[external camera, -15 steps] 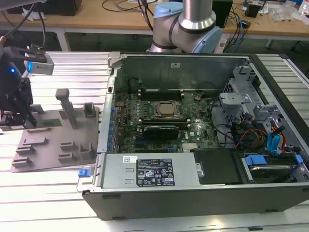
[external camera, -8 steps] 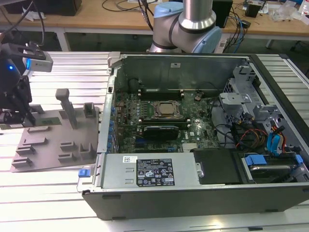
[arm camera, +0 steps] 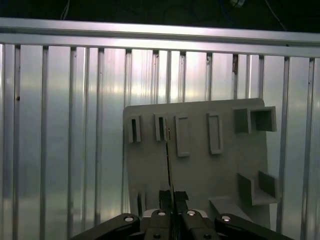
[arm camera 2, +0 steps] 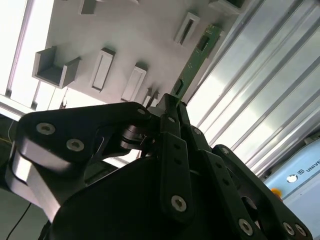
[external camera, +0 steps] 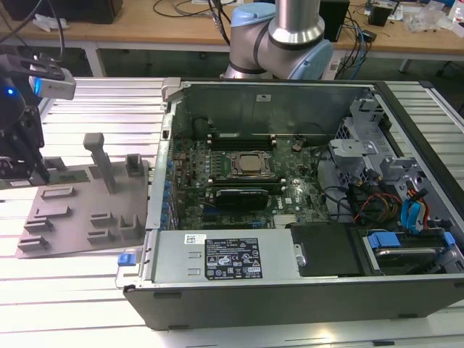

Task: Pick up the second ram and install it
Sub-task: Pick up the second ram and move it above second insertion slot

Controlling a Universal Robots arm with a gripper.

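Note:
The second ram [arm camera 2: 197, 55] is a thin green stick with dark chips, clamped near its middle between my fingers. It points out over the grey holder plate [arm camera 2: 125, 35]. My gripper [arm camera 2: 172, 102] is shut on it. In the first wrist view the second ram [arm camera: 169, 160] shows edge-on, rising from the gripper [arm camera: 173, 196] above the holder plate [arm camera: 200, 170], close to one of its slots. In the exterior view my gripper [external camera: 22, 156] hangs at the far left over the holder plate [external camera: 80, 210], well apart from the open computer case [external camera: 290, 290].
The motherboard [external camera: 246, 181] lies inside the case with long black slots above and below the processor socket. A power supply box [external camera: 225, 257] and cables fill the case's near side. One tall grey post stands on the holder plate. The table is ribbed aluminium [arm camera: 60, 125].

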